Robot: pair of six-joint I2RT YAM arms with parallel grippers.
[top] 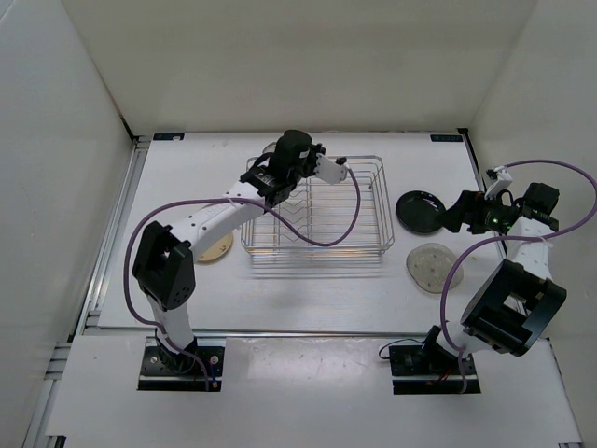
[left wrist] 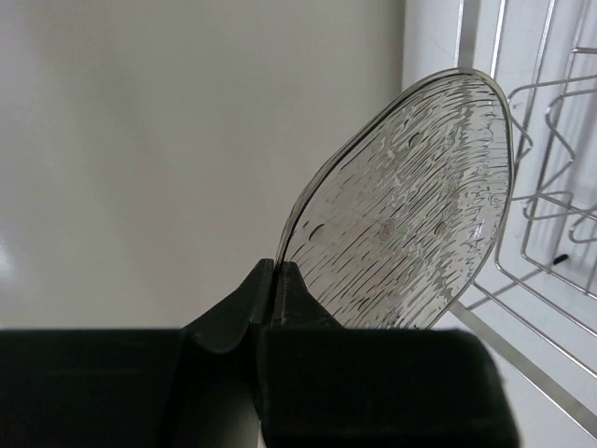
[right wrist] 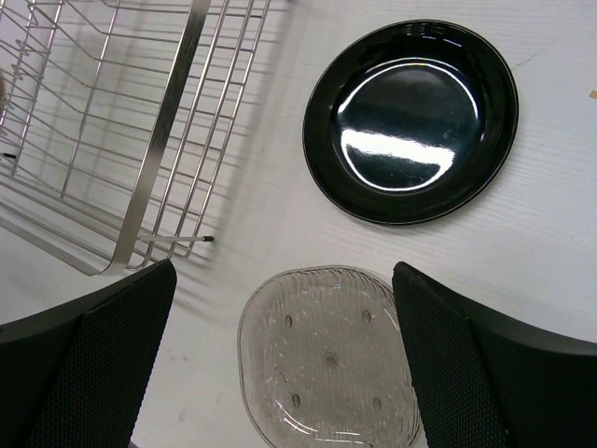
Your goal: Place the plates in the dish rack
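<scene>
Right now the left gripper [left wrist: 273, 280] is clamped on the rim of a grey plate [left wrist: 410, 205], its fingers pinching the lower edge. The plate stands on edge and tilts up and away from the fingers. The rack [right wrist: 166, 131] lies just past that plate and to its right in the left wrist view. From the top camera this gripper sits over the rack's far left corner. Whether the plate touches the wires cannot be told.

The right gripper [right wrist: 284, 271] hangs with its jaws spread wide and holds nothing. A second grey plate [right wrist: 326, 364] lies flat on the table [top: 308, 299] directly beneath it, between the two fingers. The black plate [right wrist: 410, 121] lies flat ahead of the fingers and a little to the right, apart from the second grey plate. The rack's near corner is ahead and to the left of this gripper.

The tan plate [top: 216, 248] lies on the table well behind the left gripper, partly under that arm's elbow and just outside the rack's near left corner.
</scene>
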